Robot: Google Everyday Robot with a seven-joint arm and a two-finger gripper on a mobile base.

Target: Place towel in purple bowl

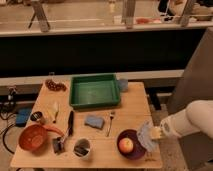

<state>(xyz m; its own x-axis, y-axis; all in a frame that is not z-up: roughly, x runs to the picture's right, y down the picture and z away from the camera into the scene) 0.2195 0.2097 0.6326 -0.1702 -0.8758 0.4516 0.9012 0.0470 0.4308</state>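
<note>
The purple bowl [131, 146] sits at the front right of the wooden table [130, 107] with a red apple [125, 145] inside it. My gripper [155, 133] reaches in from the right and holds a pale bluish towel [146, 136] at the bowl's right rim. The towel hangs over the rim to the left of the fingertips. My white arm [192, 124] runs off the right edge.
A green tray [95, 91] stands at the table's middle back. A blue sponge [93, 121] and a fork [110, 123] lie in front of it. An orange bowl [33, 137], a cup [81, 148] and small utensils occupy the front left.
</note>
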